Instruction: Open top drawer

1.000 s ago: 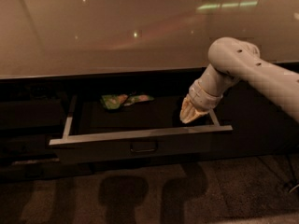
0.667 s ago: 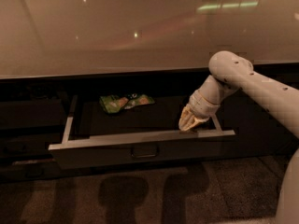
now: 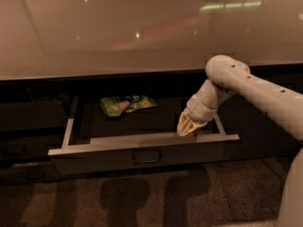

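The top drawer [image 3: 142,144] stands pulled out below the glossy counter, with pale grey rims, a dark front and a small loop handle [image 3: 147,157] at its centre. A green snack bag [image 3: 125,105] lies on the drawer floor at the back left. My gripper [image 3: 186,127] hangs from the pale arm that comes in from the right, and it sits at the inner side of the drawer's front rim, right of centre.
The wide glossy countertop [image 3: 118,27] overhangs the drawer. Dark cabinet fronts [image 3: 28,122] flank it on both sides. Speckled carpet floor [image 3: 142,197] lies in front, with shadows on it.
The drawer has slid further out toward the camera. My gripper has moved with its front rim, down and slightly left, and the arm has swung closer.
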Available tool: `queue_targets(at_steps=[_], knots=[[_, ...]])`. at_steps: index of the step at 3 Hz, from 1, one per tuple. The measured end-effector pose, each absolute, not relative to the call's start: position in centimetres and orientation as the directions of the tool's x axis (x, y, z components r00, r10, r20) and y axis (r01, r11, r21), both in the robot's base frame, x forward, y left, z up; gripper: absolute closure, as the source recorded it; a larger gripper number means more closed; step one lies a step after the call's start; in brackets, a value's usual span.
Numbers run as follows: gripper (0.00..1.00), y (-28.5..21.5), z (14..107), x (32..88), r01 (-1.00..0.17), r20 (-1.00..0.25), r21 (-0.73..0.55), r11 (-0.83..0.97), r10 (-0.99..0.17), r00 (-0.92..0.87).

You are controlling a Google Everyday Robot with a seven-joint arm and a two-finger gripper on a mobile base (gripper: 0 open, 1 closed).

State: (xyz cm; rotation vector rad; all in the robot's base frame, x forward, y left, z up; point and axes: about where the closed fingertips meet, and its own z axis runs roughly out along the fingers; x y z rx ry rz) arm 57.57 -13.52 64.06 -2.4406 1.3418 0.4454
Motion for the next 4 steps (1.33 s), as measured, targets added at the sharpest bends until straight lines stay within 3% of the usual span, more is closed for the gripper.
queue_targets(at_steps=[1, 2, 4], knots=[[1.00, -12.7, 63.6, 55.5, -0.844, -0.411, -0.136, -0.519, -0.745, 0.525], [0.82, -12.7, 63.6, 55.6, -0.844, -0.411, -0.136, -0.519, -0.745, 0.525], [0.35, -13.7, 62.0, 50.7, -0.872, -0.439, -0.162, -0.461, -0.758, 0.482]])
